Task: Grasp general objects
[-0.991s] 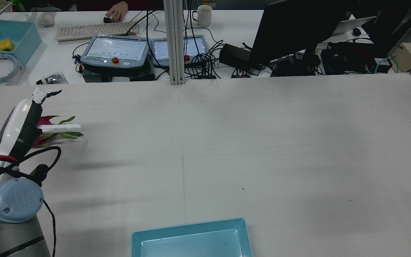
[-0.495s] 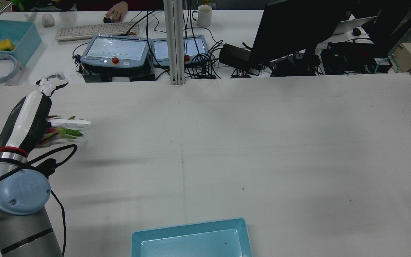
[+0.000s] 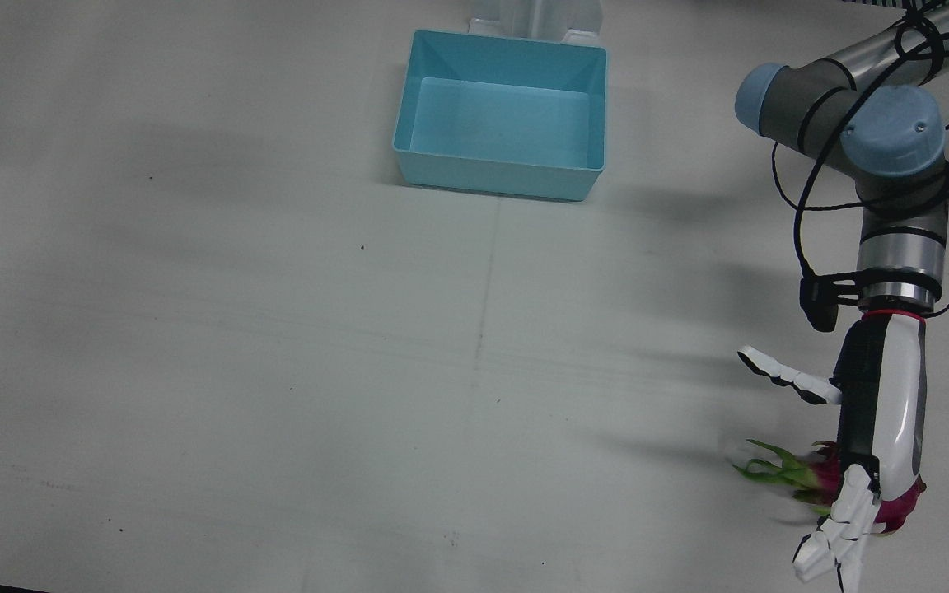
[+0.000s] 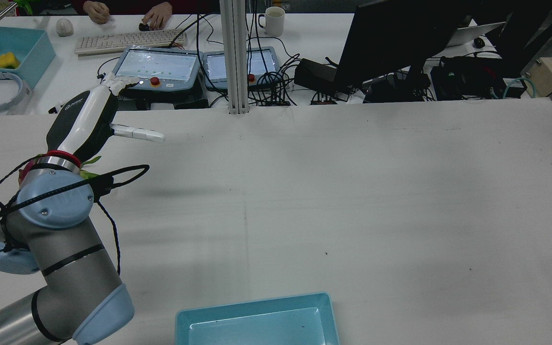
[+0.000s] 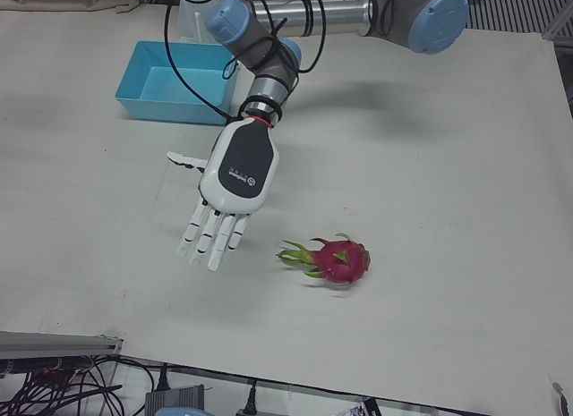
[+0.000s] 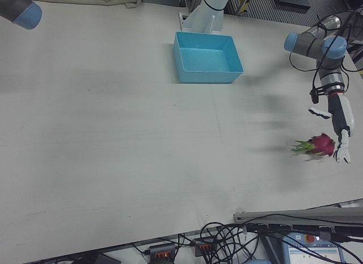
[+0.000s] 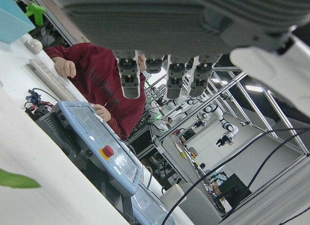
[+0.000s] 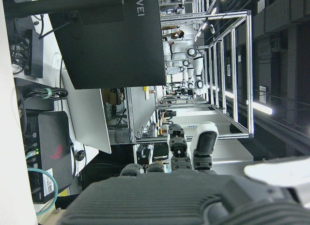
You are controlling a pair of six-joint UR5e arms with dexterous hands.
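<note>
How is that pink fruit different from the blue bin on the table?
The fruit is pink with green leafy tips, rounded and lying on its side; the bin is plain blue, box-shaped and open-topped. The fruit lies near the left hand; the bin stands farther off, by the arm's base. Both rest on the table, unheld.

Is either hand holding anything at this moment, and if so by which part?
Nothing is held. The left hand hangs open above the table, apart from the dragon fruit lying beside it. The right hand shows only extended fingers, nothing between them.
</note>
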